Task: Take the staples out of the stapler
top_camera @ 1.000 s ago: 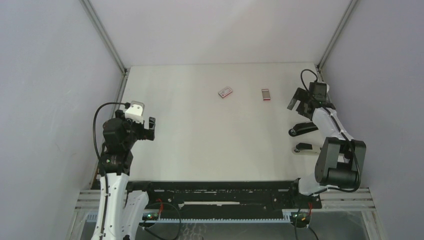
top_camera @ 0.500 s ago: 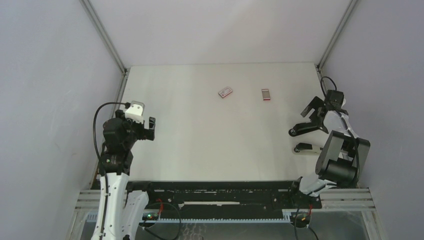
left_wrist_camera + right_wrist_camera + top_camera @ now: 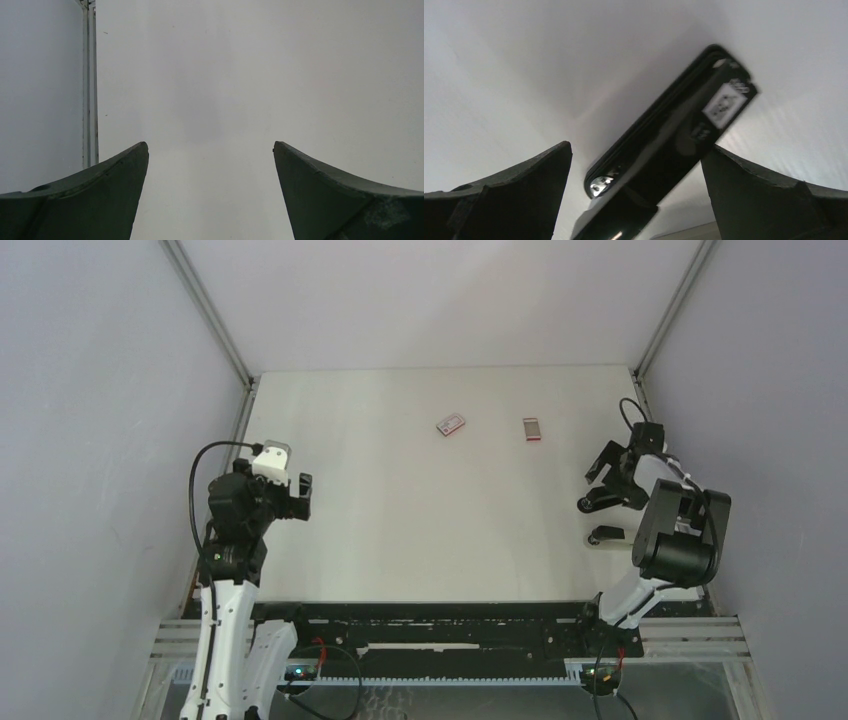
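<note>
- The stapler point(image 3: 604, 499) lies at the right side of the table point(image 3: 400, 510), close to the right edge and just beside the right arm. It seems to be closed. One black bar is seen, and a second stapler, with a pale base, lies nearer to the arm bases. The hinge end shows in the right wrist view.
- The staples cannot be made out in any view. It is judged that they sit inside the channel of the bar.
- The stapler is judged to be stiff, metallic, rather heavy for its slim form, and smooth, so it may slide or turn when it is pushed.
- The staples are judged to be very light and thin, and the strip easily broken.
- A hold across the narrow sides of the bar, near its middle, is judged the safest.
- The right gripper point(image 3: 635, 150) hangs low over the black bar. Its jaws are spread wide, one at each side, and nothing is pinched. The bar runs diagonally between them.
- The left gripper point(image 3: 210, 150) is held over bare table at the left, well apart from the stapler. Its jaws are spread wide and hold nothing.
</note>
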Robot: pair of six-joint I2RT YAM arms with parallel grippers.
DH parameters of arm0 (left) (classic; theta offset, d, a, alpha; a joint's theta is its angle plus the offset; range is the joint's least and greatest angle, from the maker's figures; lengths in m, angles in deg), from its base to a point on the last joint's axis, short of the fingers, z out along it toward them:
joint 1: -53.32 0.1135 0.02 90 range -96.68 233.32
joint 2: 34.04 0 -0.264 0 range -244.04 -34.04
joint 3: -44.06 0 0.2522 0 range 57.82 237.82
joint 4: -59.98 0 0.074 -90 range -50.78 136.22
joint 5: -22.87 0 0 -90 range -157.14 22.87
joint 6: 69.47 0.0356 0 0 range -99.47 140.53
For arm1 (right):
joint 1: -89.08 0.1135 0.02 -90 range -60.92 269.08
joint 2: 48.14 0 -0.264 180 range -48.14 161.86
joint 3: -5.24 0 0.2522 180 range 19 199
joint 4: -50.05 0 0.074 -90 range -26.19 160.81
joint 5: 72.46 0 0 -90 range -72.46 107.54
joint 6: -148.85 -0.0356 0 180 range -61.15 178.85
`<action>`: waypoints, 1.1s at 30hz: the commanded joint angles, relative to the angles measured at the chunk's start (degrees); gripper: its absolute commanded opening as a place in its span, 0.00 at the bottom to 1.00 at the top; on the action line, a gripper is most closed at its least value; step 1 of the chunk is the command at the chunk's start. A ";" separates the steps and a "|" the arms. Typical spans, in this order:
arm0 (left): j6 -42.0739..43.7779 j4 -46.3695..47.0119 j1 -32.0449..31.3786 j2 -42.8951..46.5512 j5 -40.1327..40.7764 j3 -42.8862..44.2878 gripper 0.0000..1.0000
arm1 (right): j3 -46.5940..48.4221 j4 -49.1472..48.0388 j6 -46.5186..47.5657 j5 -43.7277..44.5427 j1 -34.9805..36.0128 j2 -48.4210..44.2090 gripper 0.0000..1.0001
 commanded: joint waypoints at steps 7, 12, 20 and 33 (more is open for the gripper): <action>0.34 2.09 -0.40 -0.38 0.19 -0.66 1.00 | 5.85 0.32 5.29 1.23 8.84 2.99 1.00; 0.42 2.09 -0.44 -0.52 0.24 -0.61 1.00 | 8.09 1.19 8.75 5.92 15.21 4.60 1.00; 0.45 2.09 -0.43 -0.38 0.32 -0.63 1.00 | 10.66 1.90 13.03 8.53 21.35 7.07 0.92; 0.43 1.92 -0.41 -0.17 0.39 -0.62 1.00 | 11.38 2.50 16.36 16.17 27.62 6.26 0.62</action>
